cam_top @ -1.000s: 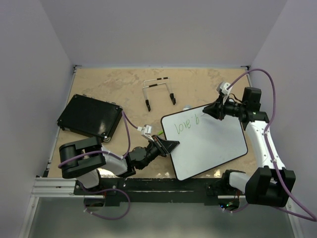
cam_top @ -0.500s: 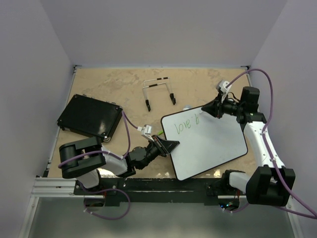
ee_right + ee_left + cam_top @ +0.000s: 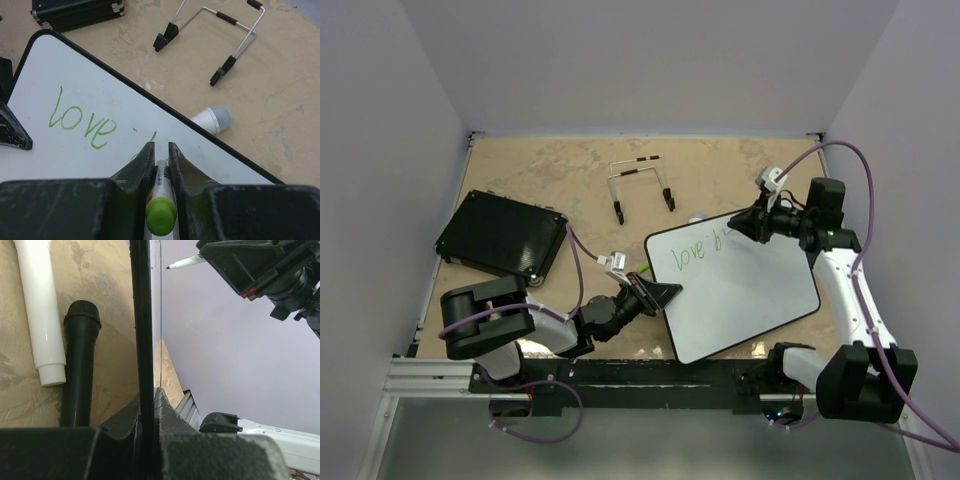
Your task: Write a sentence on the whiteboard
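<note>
Sitting at just "love" plus the start of the next word of the sentence [image 3: 82, 124] on the whiteboard [image 3: 750, 290], marker [image 3: 161, 212] clenched in right gripper [image 3: 160, 146], plenty left.

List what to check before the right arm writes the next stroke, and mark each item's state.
1. Left gripper clamped on the whiteboard edge: ok, its fingers are shut on the near-left edge.
2. Right gripper holding the marker: ok, the fingers are closed on its barrel.
3. Marker touching the board surface: cannot tell, since the fingers hide the tip in the right wrist view.
4. Sentence finished: not ok, only "love" and the start of the next word are written.
5. Bare board available beyond the writing: ok, most of the surface is blank.
</note>
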Motion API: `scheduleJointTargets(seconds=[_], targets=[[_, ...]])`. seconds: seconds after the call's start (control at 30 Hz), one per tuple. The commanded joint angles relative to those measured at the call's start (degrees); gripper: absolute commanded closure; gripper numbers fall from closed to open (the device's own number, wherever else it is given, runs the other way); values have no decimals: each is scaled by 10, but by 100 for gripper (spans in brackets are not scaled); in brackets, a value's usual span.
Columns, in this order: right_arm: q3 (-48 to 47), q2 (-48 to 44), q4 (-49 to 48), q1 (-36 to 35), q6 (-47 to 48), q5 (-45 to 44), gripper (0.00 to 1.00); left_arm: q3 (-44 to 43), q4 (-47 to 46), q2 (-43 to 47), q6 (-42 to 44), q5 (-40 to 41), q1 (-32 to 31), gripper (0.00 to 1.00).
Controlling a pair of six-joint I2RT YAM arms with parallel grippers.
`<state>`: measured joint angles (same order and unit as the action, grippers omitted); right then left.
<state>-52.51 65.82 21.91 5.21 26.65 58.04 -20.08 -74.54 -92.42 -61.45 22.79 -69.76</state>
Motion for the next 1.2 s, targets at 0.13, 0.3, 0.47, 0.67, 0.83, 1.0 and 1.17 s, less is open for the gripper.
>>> scheduleJointTargets(seconds=[0.13,0.3,0.47,0.67,0.83,1.0,1.17], targets=[[-15,-8,19,-2,21,10,100,-1,-112,-7,55,-2,1,100],[-19,9,20,-3,21,7,100,-1,-107,-2,57,-1,1,100],[-18,18,21,-3,22,5,100,-3,-107,-3,57,-3,1,100],[-29,22,72,-3,60,7,100,-6,-102,-1,59,-3,1,100],[-38,23,138,-3,115,9,100,-8,-101,-3,60,-3,1,100],[-41,23,175,-3,148,13,100,-9,-100,-2,60,-4,1,100],[-56,9,123,-3,100,16,100,-8,-103,-4,60,-5,1,100]])
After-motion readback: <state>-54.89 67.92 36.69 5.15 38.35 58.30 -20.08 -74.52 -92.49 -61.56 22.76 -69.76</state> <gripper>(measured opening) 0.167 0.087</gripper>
